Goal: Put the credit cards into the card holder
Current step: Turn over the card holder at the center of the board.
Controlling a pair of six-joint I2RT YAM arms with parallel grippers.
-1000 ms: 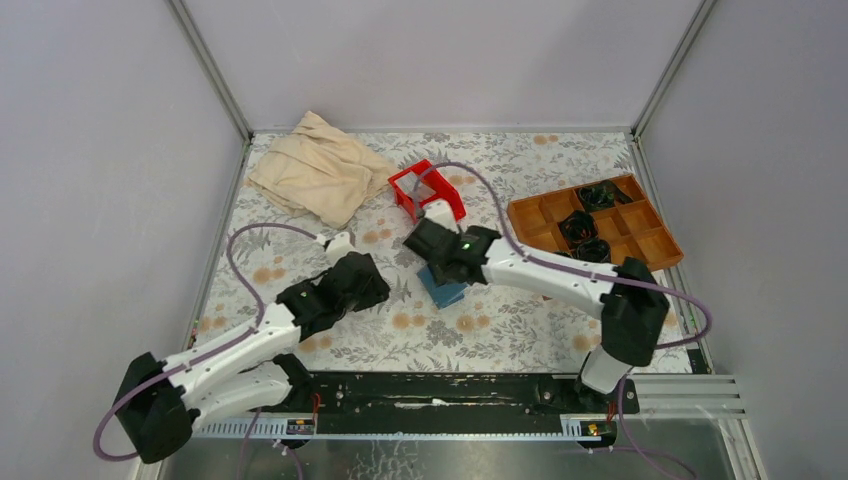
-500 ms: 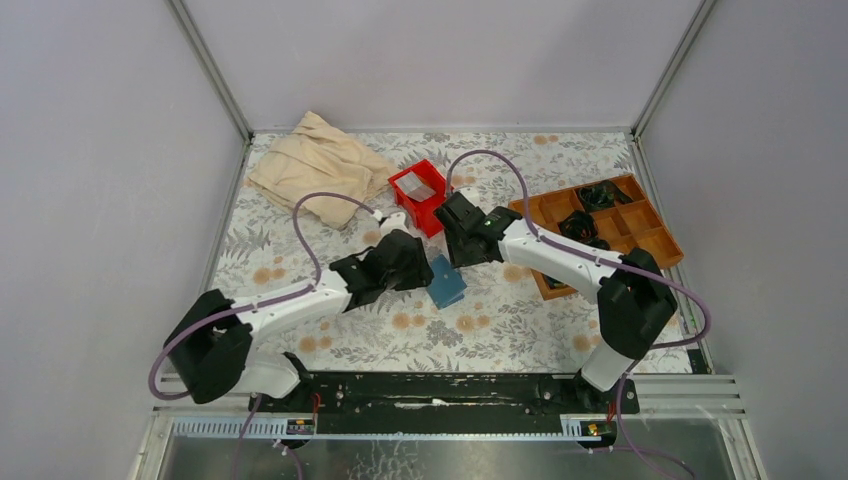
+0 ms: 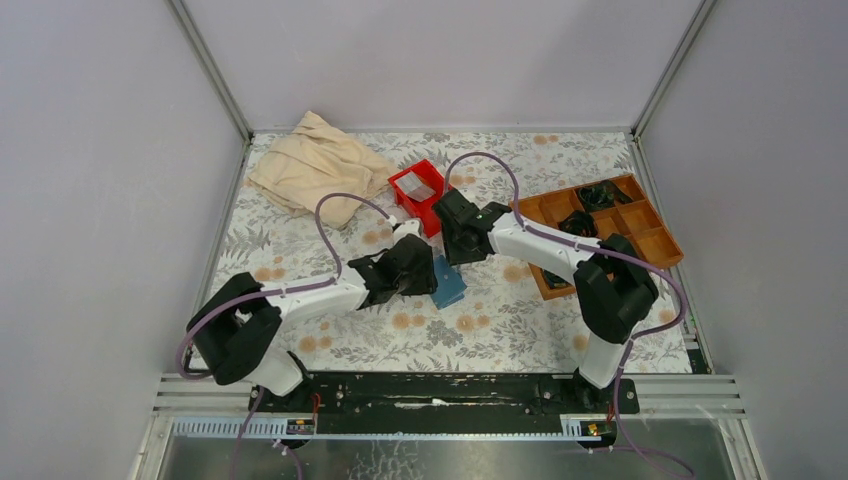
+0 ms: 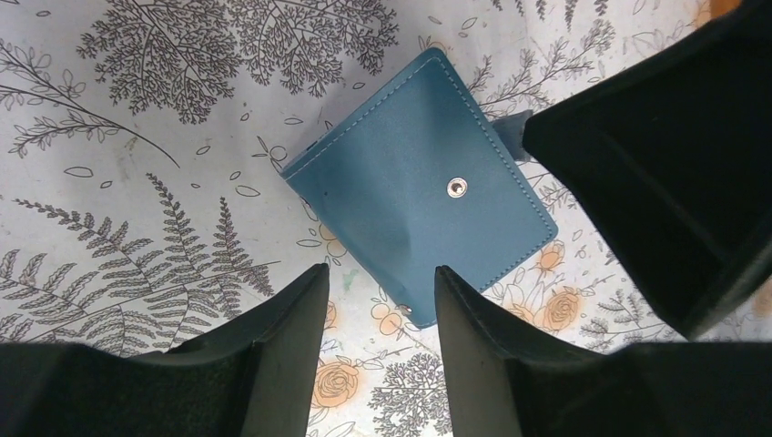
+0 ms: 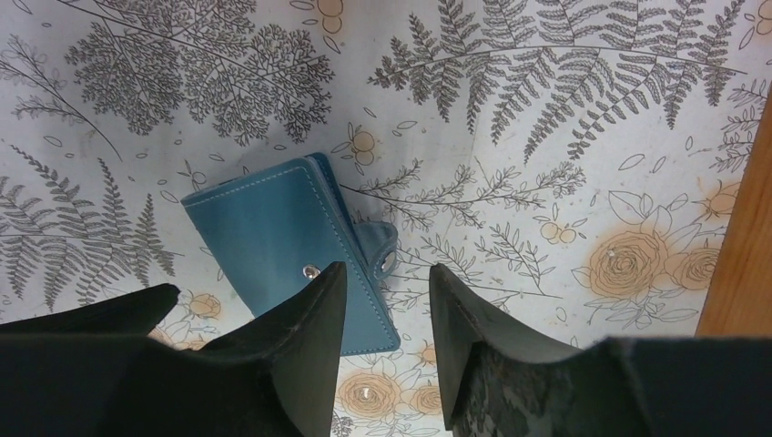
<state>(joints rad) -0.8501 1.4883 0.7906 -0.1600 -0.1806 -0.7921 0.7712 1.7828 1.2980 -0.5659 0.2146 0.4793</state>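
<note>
Teal-blue card holder (image 4: 414, 187) lies flat on floral tabletop (image 4: 137, 182), folded closed, angled, snap stud facing up, strap tab unfastened at one edge. Pale grey credit cards (image 3: 421, 187) apparently sit inside red bin (image 3: 400, 180); count unclear.

The right gripper (image 5: 384, 278) hangs over the tablecloth (image 5: 510, 109), printed with ferns and roses, its two dark fingers (image 5: 300, 346) apart with nothing between them. Under them the teal card holder (image 5: 269, 228) lies flat and folded shut, its snap tab (image 5: 380, 250) unfastened beside a metal stud (image 5: 311, 270). A wooden tray (image 5: 745, 237) edge shows at right.
</note>
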